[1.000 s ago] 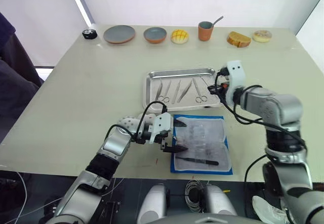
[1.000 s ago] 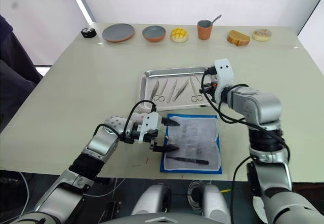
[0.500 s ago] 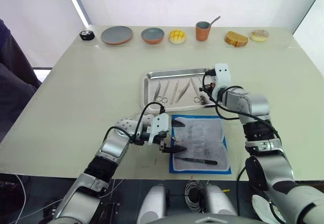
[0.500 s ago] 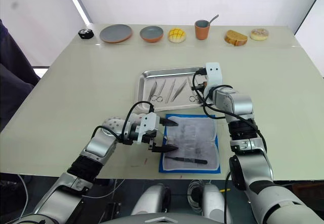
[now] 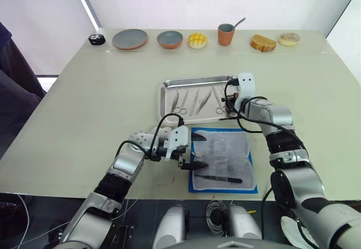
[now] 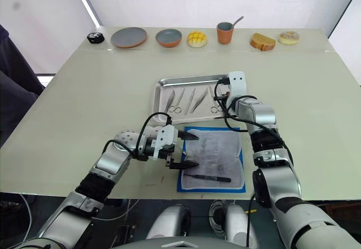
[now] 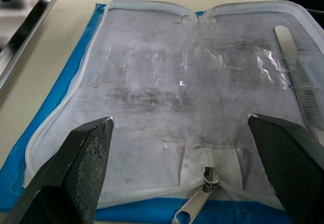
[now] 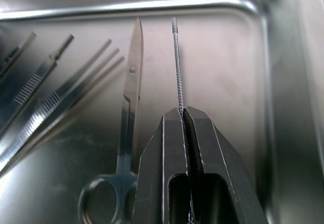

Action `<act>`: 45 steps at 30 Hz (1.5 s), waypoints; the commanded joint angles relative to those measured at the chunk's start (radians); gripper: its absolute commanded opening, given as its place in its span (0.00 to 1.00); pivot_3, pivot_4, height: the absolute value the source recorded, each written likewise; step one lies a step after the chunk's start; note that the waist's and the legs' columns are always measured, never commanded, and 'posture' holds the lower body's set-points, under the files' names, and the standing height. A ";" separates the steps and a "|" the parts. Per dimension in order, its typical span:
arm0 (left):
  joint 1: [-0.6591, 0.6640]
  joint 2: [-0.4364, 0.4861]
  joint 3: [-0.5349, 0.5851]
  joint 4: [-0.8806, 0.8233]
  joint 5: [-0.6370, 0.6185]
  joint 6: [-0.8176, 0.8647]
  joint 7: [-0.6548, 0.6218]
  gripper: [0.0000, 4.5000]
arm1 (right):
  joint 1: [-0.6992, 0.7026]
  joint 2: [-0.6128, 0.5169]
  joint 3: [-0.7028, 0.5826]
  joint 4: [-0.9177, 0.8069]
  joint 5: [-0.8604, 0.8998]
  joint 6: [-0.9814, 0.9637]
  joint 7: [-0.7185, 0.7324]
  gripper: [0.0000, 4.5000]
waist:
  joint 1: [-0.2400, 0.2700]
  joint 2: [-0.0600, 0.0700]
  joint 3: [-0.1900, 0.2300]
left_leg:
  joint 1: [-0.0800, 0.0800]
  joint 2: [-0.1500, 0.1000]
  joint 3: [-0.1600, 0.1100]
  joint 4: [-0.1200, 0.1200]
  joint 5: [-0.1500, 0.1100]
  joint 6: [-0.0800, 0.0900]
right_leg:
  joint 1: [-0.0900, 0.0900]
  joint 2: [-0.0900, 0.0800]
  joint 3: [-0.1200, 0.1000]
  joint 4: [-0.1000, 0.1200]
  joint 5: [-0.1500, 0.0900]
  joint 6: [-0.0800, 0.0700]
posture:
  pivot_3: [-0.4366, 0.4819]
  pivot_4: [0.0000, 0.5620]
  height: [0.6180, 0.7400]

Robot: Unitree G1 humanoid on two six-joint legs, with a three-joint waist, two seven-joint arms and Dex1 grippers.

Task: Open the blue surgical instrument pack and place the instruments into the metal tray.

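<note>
Right end effector [image 8: 183, 113] has swung in over the shallow steel tray [image 5: 169, 84] at frame centre, clamped on a thin threaded metal probe [image 8: 176, 62], release next, while the left end effector [image 7: 182, 148] gapes empty above the unzipped blue pack [image 5: 224, 160].

Our two arms are made of round silver-grey metal parts with dark rings at the joints. Black cables loop along each arm and curl near the wrists. Each wrist has a white boxy block. On the right wrist block we can see two small dark dots. Our left gripper [image 5: 193, 151] has two black fingers [image 7: 83, 155] with a rough, grainy skin and slanted tips. Our right gripper [image 8: 183, 113] has smooth black fingers with straight edges and a long slot cut in them.
</note>
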 commanded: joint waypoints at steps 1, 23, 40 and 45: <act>0.030 0.006 -0.034 0.074 0.059 0.034 0.023 1.00 | -0.027 0.001 0.004 -0.013 -0.006 -0.023 0.022 0.17 | 0.000 0.000 0.000 | 0.000 0.000 0.000 0.000 0.000 0.000 | 0.000 0.000 0.000 0.000 0.000 0.000 | 0.48 0.27 1.00; 0.033 0.015 -0.026 0.048 0.039 0.051 0.014 1.00 | 0.509 -0.324 0.030 -0.771 0.241 -0.223 0.648 0.45 | 0.003 0.001 0.001 | -0.001 0.000 -0.002 0.000 0.000 0.000 | 0.001 0.000 -0.002 -0.002 0.000 0.001 | 0.48 0.27 1.00; 0.024 0.011 -0.022 0.111 0.035 0.001 -0.023 1.00 | 0.978 -0.881 -0.500 -0.845 0.504 -0.319 1.245 1.00 | 0.013 0.000 0.002 | 0.001 0.000 0.001 0.000 0.000 0.000 | 0.002 0.002 0.001 -0.003 -0.001 0.001 | 0.48 0.27 1.00; 0.019 0.009 -0.020 0.147 0.037 -0.027 -0.037 1.00 | 1.029 -0.935 -0.582 -0.881 0.545 -0.284 1.285 1.00 | 0.014 -0.001 0.002 | 0.001 0.000 0.002 0.000 0.000 0.000 | 0.002 0.002 0.001 -0.003 -0.001 0.001 | 0.48 0.27 1.00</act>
